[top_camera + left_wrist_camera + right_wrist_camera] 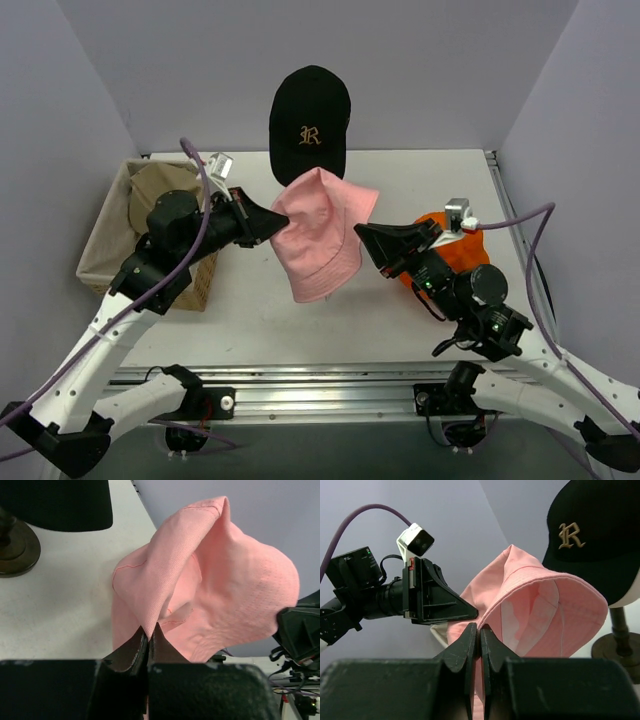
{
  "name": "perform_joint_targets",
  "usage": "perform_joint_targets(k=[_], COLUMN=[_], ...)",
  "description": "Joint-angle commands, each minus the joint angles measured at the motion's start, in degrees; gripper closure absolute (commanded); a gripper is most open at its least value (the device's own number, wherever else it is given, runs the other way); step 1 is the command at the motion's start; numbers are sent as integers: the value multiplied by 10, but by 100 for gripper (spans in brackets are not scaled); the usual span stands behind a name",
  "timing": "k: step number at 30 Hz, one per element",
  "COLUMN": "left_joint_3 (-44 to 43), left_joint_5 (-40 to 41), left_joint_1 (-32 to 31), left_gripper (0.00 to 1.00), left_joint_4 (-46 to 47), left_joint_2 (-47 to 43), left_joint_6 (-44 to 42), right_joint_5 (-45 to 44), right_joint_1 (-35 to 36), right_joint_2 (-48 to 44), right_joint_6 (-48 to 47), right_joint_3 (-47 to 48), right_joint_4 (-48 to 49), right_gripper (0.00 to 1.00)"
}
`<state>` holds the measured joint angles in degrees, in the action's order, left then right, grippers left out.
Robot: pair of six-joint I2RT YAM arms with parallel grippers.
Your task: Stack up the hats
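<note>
A tan fabric basket [103,245] sits on the bench [430,180] beside and behind the left gripper [280,222], under that arm's wrist. In it lies the tan cap [150,190]; no lettering on it can be read from here.

The pale pink hat [318,245] hangs in the air between the two grippers, pinched at opposite sides. The left gripper is clamped on the hat's left edge, and the right gripper [362,232] is clamped on its right edge.

Only the top view shows the bright orange hat [470,258]. That hat lies on the bench behind the right gripper, partly hidden by the arm. The left wrist view shows the fabric folded between the closed fingers [135,652] and a dark round stand base [15,550] ahead to their left. The right wrist view shows the hat's paler lining, the opposite gripper, and a cream head form [632,592].

The black cap [310,120] sits on that form, beyond both grippers. It bears a gold "R".
</note>
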<state>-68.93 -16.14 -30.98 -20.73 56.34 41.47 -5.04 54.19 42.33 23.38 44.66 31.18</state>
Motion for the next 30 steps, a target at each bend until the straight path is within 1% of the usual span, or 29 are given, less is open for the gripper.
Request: perform_joint_targets(k=[1,4,5,6,9,10,12,15,16,18,20,22,23,25,26,27,29,30], left_joint_3=[-61,-78,-83,-91,-127,-146,-163,-197,-205,-233,-255,-263,-268,-279,-284,-290,-293,-295], left_joint_5=[99,114,121,130,158,175,198,217,222,231,235,236,234,227,228,229,227,226], left_joint_1=[-37,-51,-63,-70,-101,-108,-131,-152,-167,-177,-188,-193,-193,-194,-194,-194,-194,-194], left_gripper=[98,98,98,98,98,98,98,98,98,98,98,98,98,98,97,98,98,98], left_joint_4=[13,31,35,36,36,34,35,40,43,44,46,59,64,74,75,78,85,88], left_joint_2=[39,73,83,92,137,160,183,224,245,264,292,313,319,336,342,345,358,362], left_joint_6=[-47,-54,-60,-64,-82,-88,-99,-116,-120,-129,-135,-138,-139,-139,-139,-138,-139,-139], right_joint_5=[-5,-11,-22,-52,-109,-114,-109,-74,-74,-85,-82,-60,-33,4,26,79,132,187], right_joint_1=[-21,-37,-41,-43,-50,-55,-71,-114,-132,-150,-183,-211,-244,-281,-322,-343,-390,-438], right_joint_2=[-50,-66,-65,-59,-25,-2,17,35,42,52,63,68,69,79,83,93,101,104], right_joint_6=[-25,-33,-40,-50,-85,-91,-91,-84,-83,-79,-80,-72,-67,-51,-46,-40,-20,-15], right_joint_3=[47,71,91,101,139,148,176,202,209,222,229,225,223,223,226,228,233,232], right_joint_4=[-23,-73,-104,-124,-187,-216,-239,-263,-283,-305,-310,-310,-310,-310,-310,-309,-307,-307], right_gripper=[100,100,100,100,100,100,100,100,100,100,100,100,100,100,100,100,100,100])
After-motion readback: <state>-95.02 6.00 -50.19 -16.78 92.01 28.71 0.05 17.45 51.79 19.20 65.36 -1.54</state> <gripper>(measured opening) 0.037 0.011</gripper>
